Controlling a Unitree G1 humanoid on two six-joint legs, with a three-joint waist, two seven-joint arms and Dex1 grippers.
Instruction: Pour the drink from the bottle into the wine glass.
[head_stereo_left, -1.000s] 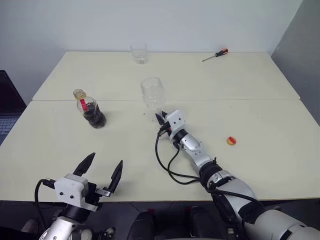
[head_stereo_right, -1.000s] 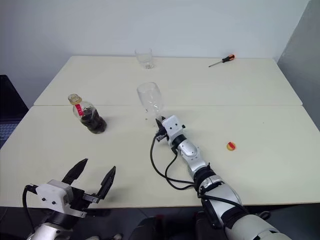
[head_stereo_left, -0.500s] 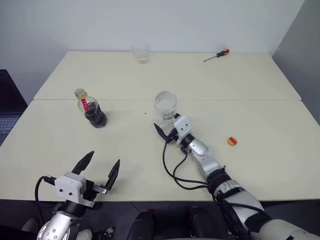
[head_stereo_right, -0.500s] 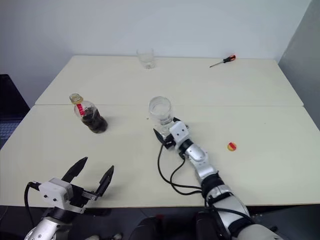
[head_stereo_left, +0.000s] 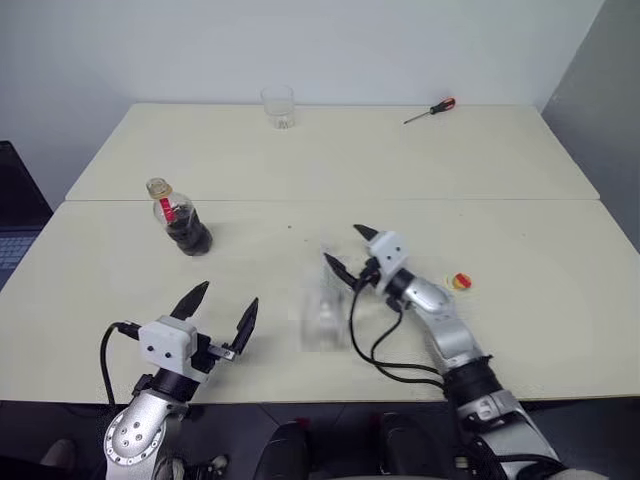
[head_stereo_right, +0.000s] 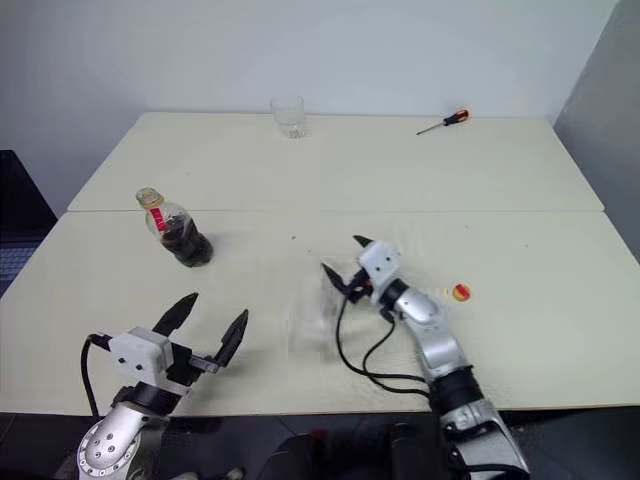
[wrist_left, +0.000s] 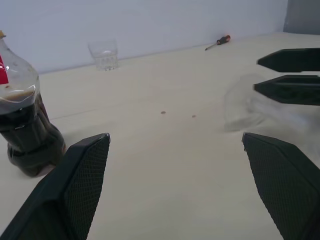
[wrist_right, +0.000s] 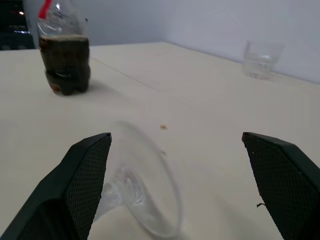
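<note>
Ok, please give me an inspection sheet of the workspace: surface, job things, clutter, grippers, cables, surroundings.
Surface: cream table, two tops joined by a seam; small crumbs near the middle.
Job's things: bottle upright at the left, part full of dark drink. Wine glass blurred, apparently tipped, between the grippers, not held.
Clutter: clear tumbler and screwdriver at the far edge; small yellow-red cap at the right.
Grippers: left gripper open, empty; right gripper open, empty, just behind the glass.
Cables: black cable looping along the right arm; another at the left wrist.
Surroundings: pale wall behind; dark object beyond the table's left edge.
</note>
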